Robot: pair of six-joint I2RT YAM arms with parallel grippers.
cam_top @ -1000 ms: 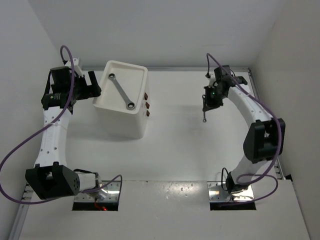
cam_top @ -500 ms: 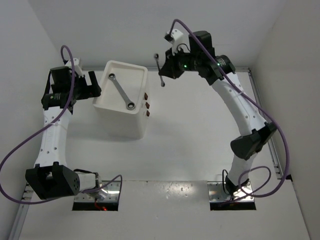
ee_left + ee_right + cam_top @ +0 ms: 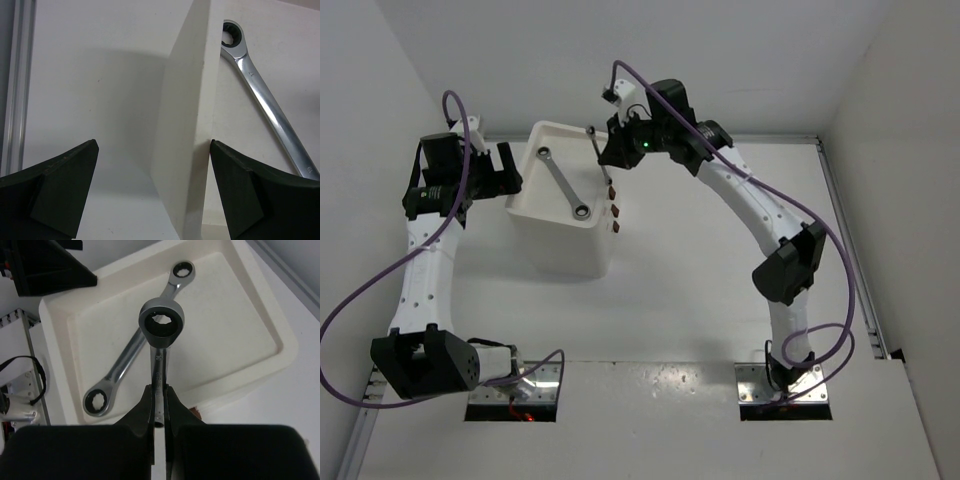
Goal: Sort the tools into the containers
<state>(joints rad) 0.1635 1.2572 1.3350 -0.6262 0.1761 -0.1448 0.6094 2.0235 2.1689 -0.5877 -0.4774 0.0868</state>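
The white box unit (image 3: pixel 535 215) stands at the back left, with a shallow top tray (image 3: pixel 260 327) and red-brown drawer handles (image 3: pixel 614 210). One silver wrench (image 3: pixel 563 182) lies diagonally in the tray; it also shows in the left wrist view (image 3: pixel 265 107) and the right wrist view (image 3: pixel 135 365). My right gripper (image 3: pixel 158 405) is shut on a second silver wrench (image 3: pixel 160 335) and holds it above the tray's right edge (image 3: pixel 598 148). My left gripper (image 3: pixel 152 195) is open, its jaws just left of the tray's left wall (image 3: pixel 187 115). No other tools show.
The white table (image 3: pixel 720 290) is bounded by white walls on the left, back and right. A metal rail (image 3: pixel 12 85) runs along the table's left edge. The arm bases (image 3: pixel 780 385) sit at the near edge.
My right arm has swung left with the wrench, from the right side of the table to above the tray's right edge. The left arm has not moved.
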